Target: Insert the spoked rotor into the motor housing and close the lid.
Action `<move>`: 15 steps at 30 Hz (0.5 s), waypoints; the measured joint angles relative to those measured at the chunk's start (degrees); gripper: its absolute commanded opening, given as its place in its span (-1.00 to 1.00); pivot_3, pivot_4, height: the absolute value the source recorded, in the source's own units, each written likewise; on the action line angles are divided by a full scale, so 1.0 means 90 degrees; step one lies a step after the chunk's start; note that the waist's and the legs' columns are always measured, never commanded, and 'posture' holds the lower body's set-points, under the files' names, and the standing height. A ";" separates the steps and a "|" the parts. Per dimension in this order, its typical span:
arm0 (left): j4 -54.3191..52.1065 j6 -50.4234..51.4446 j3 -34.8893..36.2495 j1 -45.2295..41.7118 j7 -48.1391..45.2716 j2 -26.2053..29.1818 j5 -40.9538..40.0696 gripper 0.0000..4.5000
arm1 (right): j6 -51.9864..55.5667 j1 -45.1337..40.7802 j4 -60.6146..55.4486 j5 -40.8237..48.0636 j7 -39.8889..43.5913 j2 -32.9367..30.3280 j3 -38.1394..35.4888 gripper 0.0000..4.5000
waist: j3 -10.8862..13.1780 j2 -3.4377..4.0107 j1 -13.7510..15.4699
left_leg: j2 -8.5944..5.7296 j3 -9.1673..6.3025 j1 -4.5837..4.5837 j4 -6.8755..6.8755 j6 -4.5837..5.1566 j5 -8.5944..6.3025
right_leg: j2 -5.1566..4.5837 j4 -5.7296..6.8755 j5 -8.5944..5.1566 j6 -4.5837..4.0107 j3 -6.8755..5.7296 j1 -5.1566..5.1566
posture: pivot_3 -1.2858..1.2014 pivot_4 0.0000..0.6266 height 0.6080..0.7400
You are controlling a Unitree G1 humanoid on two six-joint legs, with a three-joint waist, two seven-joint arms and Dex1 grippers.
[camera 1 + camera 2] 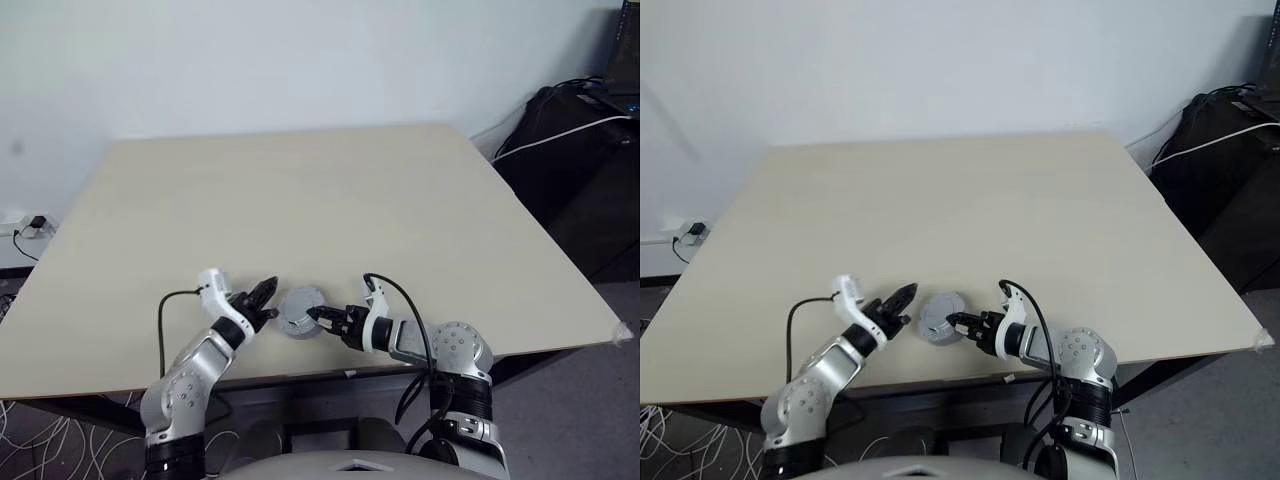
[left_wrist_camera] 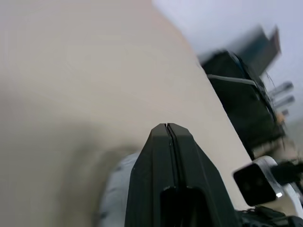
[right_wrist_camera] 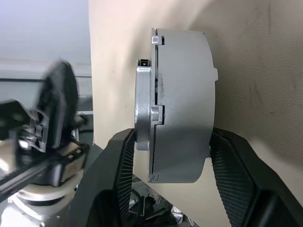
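Observation:
A grey round motor housing (image 3: 182,104) sits near the table's front edge, also seen as motor housing (image 1: 300,310). The thin silvery lid (image 3: 143,111) lies against its open face with a narrow seam between them. My right gripper (image 3: 171,135) is shut on this stack, one finger on the lid side and one on the housing's far face. From the head camera the right gripper (image 1: 318,318) reaches it from the right. My left gripper (image 1: 268,291) is shut, holds nothing, and hovers just left of the housing; its closed fingertips (image 2: 168,126) point over the table. The spoked rotor is hidden.
The beige table (image 1: 320,200) stretches wide behind the parts, and its front edge (image 1: 350,372) runs just below the grippers. Black equipment with cables (image 1: 580,130) stands off the table's right side. A wall socket (image 1: 30,228) is at the left.

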 measured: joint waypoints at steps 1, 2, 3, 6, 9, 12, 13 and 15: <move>-0.0086 0.0035 0.0096 0.0214 0.0072 0.0011 -0.0210 -1.00 | -0.0045 0.0002 0.0006 0.0024 0.0003 0.0001 -0.0024 -0.05 | 0.0001 0.0000 -0.0005 | -0.0001 0.0002 0.0000 0.0000 0.0000 0.0000 | -0.0001 -0.0001 0.0000 0.0000 0.0001 0.0001 | 0.03 -1.00 1.00; -0.0097 0.0053 0.0134 0.0315 0.0095 0.0016 -0.0285 -1.00 | -0.0059 0.0002 0.0006 0.0028 0.0002 0.0003 -0.0036 -0.05 | 0.0002 -0.0002 -0.0003 | -0.0002 0.0002 0.0000 0.0001 0.0000 0.0000 | -0.0001 -0.0001 0.0000 0.0000 0.0001 0.0002 | 0.03 -1.00 1.00; -0.0132 0.0108 0.0186 0.0507 0.0149 0.0026 -0.0493 -1.00 | -0.0079 -0.0003 0.0007 0.0051 -0.0003 0.0010 -0.0059 -0.06 | 0.0005 -0.0006 -0.0002 | -0.0002 0.0002 0.0000 0.0002 0.0000 0.0000 | -0.0001 -0.0001 -0.0001 0.0001 0.0001 0.0002 | 0.03 -1.00 1.00; -0.0173 0.0197 0.0205 0.1042 0.0232 0.0041 -0.1125 -1.00 | -0.0101 -0.0044 0.0006 0.0146 -0.0054 0.0045 -0.0245 -0.06 | 0.0030 -0.0016 -0.0006 | -0.0002 0.0002 0.0000 0.0003 0.0000 0.0000 | -0.0002 -0.0001 -0.0020 -0.0023 0.0001 0.0001 | 0.03 -1.00 1.00; -0.0171 0.0268 0.0233 0.1530 0.0347 -0.0045 -0.1884 -1.00 | -0.0170 -0.0103 -0.0007 0.0280 -0.0129 0.0082 -0.0394 -0.06 | 0.0067 -0.0029 -0.0009 | 0.0002 0.0001 -0.0003 0.0002 -0.0001 0.0000 | -0.0002 0.0000 -0.0020 -0.0024 0.0001 -0.0002 | 0.03 -1.00 1.00; -0.0111 0.0270 0.0224 0.1782 0.0428 -0.0111 -0.2595 -0.83 | -0.0159 -0.0192 -0.0061 0.0496 -0.0209 0.0135 -0.0503 -0.06 | 0.0083 -0.0030 -0.0009 | 0.0003 0.0001 -0.0006 0.0002 0.0000 0.0000 | -0.0005 0.0000 -0.0020 -0.0030 0.0001 -0.0006 | 0.03 -1.00 1.00; -0.0075 0.0260 0.0219 0.1804 0.0449 -0.0117 -0.2771 -0.72 | -0.0150 -0.0216 -0.0113 0.0558 -0.0237 0.0149 -0.0510 -0.06 | 0.0086 -0.0029 -0.0008 | 0.0003 0.0001 -0.0007 0.0002 0.0000 0.0000 | -0.0002 0.0000 -0.0020 -0.0030 0.0001 -0.0007 | 0.03 -1.00 1.00; -0.0029 0.0218 0.0209 0.1809 0.0460 -0.0119 -0.3037 -0.46 | -0.0109 -0.0255 -0.0244 0.0699 -0.0274 0.0171 -0.0513 -0.06 | 0.0088 -0.0029 -0.0009 | 0.0002 0.0002 -0.0007 0.0002 0.0000 0.0000 | 0.0000 0.0000 -0.0019 -0.0033 0.0001 -0.0006 | 0.03 -1.00 1.00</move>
